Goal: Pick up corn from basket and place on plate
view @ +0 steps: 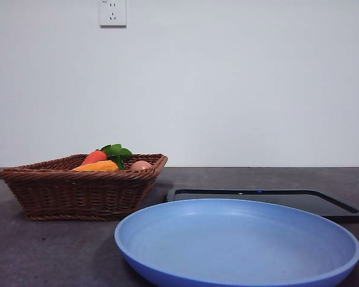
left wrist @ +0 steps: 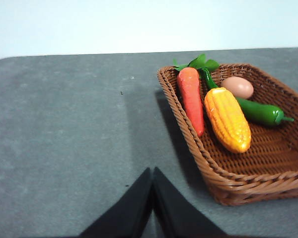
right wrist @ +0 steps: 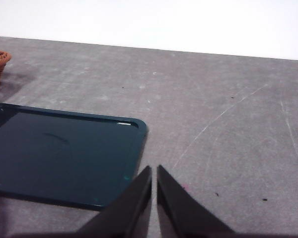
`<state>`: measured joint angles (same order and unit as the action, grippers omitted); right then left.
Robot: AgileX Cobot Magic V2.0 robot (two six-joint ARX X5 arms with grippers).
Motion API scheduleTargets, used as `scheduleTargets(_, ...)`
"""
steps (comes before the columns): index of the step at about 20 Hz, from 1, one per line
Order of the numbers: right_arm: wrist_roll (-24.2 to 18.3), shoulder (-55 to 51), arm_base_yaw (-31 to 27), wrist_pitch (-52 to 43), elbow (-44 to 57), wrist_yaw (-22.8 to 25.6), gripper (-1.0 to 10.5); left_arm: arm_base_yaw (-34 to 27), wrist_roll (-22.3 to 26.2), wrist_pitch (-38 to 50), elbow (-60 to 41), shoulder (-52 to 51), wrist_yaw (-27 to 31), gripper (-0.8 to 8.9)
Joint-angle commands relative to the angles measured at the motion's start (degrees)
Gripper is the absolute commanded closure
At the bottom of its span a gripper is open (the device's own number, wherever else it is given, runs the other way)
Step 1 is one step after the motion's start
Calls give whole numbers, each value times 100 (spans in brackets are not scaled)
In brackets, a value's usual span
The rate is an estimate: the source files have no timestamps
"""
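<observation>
- The plate [view: 239,245] sits nearest, bare, at the table's front.
- Behind it lies a black tray [view: 269,200].
- Far left, the basket [view: 78,191] holds the corn [left wrist: 227,119] between a carrot [left wrist: 191,96] and a green pepper [left wrist: 258,111], an egg [left wrist: 237,87] beside them.
- Left gripper [left wrist: 152,173] and right gripper [right wrist: 153,171] both hang pinched together, holding nothing.

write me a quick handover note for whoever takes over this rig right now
Left gripper: shut, holding nothing, over bare table beside the basket.
Right gripper: shut, holding nothing, near the corner of the black tray.
Corn: lying in the basket between the carrot and the green pepper, with an egg nearby.
Plate: nothing on it, in front of the tray.
Done: nothing yet.
Left: grasp the corn, lift it out, place it on the plate. The left gripper looks better placed.
</observation>
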<state>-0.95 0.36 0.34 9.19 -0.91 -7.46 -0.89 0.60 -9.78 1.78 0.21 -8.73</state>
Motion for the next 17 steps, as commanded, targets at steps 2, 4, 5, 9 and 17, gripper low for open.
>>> scheduleTargets(2, 96, -15, 7, -17, 37, 4, 945, -7, -695, -28, -162, -4, 17, 810)
scheduleTargets(4, 103, -15, 7, -37, 37, -2, 945, -7, -973, -26, -162, -4, 17, 810)
scheduleTargets(5, 111, -15, 7, -35, 37, -2, 945, -7, -1071, -26, -162, -4, 17, 810)
scheduleTargets(9, 651, -15, 7, -13, 31, -9, 945, -7, -1213, -11, -162, -4, 17, 810)
scheduleTargets(17, 1478, -15, 7, -15, 7, -20, 945, -7, -2127, 210, -151, -4, -22, 810)
